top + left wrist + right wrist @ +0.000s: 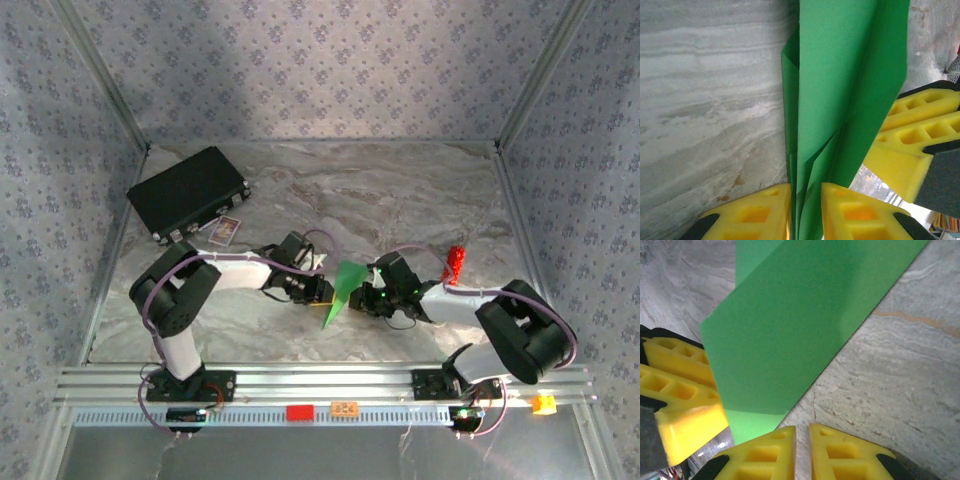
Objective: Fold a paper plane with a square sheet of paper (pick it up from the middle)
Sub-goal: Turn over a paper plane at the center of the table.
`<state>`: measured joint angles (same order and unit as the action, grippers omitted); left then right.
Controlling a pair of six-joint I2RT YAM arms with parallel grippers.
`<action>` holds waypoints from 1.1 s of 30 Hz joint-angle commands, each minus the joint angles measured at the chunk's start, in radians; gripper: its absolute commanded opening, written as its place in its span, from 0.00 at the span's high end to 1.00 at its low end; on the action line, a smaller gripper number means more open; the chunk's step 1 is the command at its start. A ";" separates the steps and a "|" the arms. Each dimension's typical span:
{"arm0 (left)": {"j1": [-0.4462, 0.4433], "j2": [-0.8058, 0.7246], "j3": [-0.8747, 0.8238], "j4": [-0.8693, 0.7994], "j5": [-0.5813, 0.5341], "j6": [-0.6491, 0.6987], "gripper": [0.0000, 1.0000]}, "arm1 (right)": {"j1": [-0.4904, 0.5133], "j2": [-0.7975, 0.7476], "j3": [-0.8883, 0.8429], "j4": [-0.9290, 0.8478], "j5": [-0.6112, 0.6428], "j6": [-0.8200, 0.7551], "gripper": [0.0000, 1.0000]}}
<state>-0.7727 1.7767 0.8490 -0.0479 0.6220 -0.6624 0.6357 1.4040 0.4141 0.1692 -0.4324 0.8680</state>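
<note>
Paper plane (pixel 345 290) part-folded, mid-table (pixel 420 190) between both arms.
Top: left gripper (pixel 318 290) and right gripper (pixel 372 298) flank it. Left wrist: left jaws part open around its layers, probably to keep the creases. Right wrist: right jaws nearly together beside it; grip unclear.

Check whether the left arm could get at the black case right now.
Probably not at once: the left tool is part open around the folded green paper. Otherwise the path to the black case looks free, with a small card lying at its near corner.
</note>
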 commanded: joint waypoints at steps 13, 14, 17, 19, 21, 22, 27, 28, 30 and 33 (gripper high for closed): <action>-0.034 0.053 0.050 0.019 0.075 0.029 0.77 | 0.011 0.030 0.015 0.038 -0.032 0.006 0.85; -0.035 0.056 0.052 0.020 0.075 0.029 0.77 | 0.010 0.032 0.014 0.038 -0.033 0.007 0.85; -0.040 0.062 0.053 0.033 0.083 0.021 0.77 | 0.009 0.044 0.014 0.042 -0.033 0.008 0.85; -0.045 0.067 0.053 0.041 0.083 0.014 0.77 | 0.010 0.052 0.013 0.051 -0.040 0.013 0.85; -0.048 0.070 0.052 0.047 0.082 0.009 0.77 | 0.009 0.057 0.013 0.058 -0.042 0.016 0.86; -0.050 0.070 0.051 0.050 0.082 0.005 0.77 | 0.010 0.060 0.013 0.061 -0.043 0.016 0.86; -0.061 0.069 0.052 0.070 0.083 -0.007 0.77 | 0.007 0.067 0.011 0.072 -0.043 0.020 0.86; -0.062 0.069 0.053 0.072 0.083 -0.008 0.78 | 0.007 0.067 0.010 0.073 -0.043 0.021 0.86; -0.063 0.069 0.052 0.075 0.076 -0.013 0.79 | 0.007 0.066 0.008 0.077 -0.044 0.023 0.86; -0.064 0.063 0.050 0.080 0.069 -0.021 0.80 | 0.001 0.067 0.003 0.085 -0.044 0.027 0.86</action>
<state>-0.8330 1.8347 0.8845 0.0051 0.6804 -0.6746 0.6239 1.4277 0.4141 0.1913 -0.4606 0.8764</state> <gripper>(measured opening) 0.198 0.142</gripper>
